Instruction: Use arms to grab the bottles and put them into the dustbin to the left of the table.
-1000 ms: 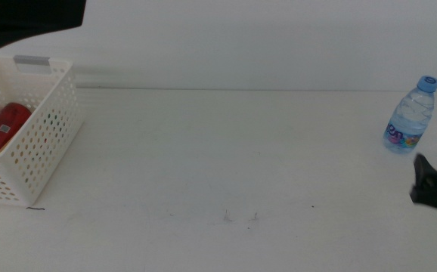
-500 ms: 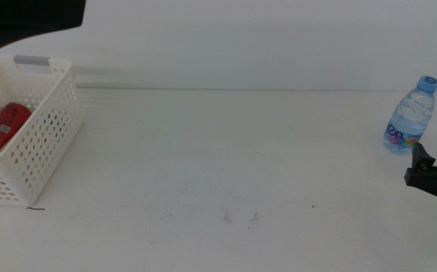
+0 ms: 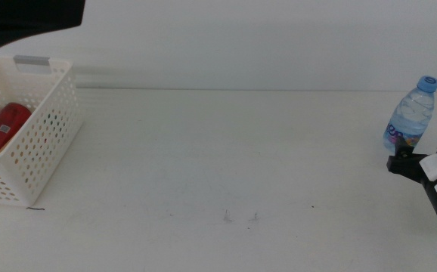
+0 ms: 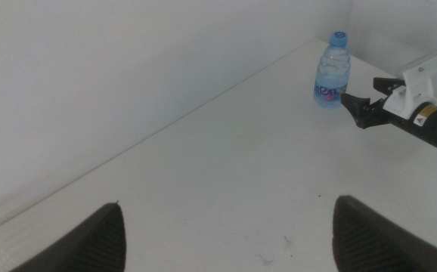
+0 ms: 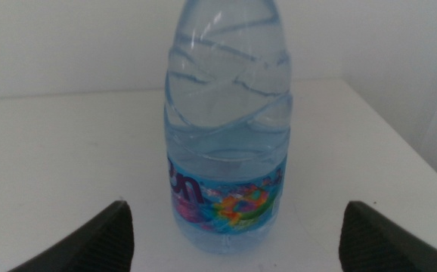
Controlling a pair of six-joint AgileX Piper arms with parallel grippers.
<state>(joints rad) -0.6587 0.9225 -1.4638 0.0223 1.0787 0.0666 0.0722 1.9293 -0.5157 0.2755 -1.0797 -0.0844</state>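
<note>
A clear water bottle (image 3: 411, 115) with a blue cap stands upright at the table's (image 3: 218, 151) far right. My right gripper (image 3: 397, 162) comes in from the right edge, just in front of the bottle's base. In the right wrist view the bottle (image 5: 230, 136) fills the middle and the right gripper (image 5: 237, 205) is open, a jaw on either side, apart from it. The left wrist view shows the bottle (image 4: 332, 69) and the right gripper (image 4: 353, 103) far off. My left gripper (image 4: 227, 204) hangs open and empty. A red can (image 3: 3, 127) lies in the white dustbin (image 3: 46, 143) at the left.
The table's right edge runs close behind and beside the bottle. A few small dark marks (image 3: 240, 217) dot the tabletop near the front. A plain white wall stands behind the table.
The right gripper has moved further into the middle view, leftward and toward the bottle's base. The bottle, can and dustbin have not moved.
</note>
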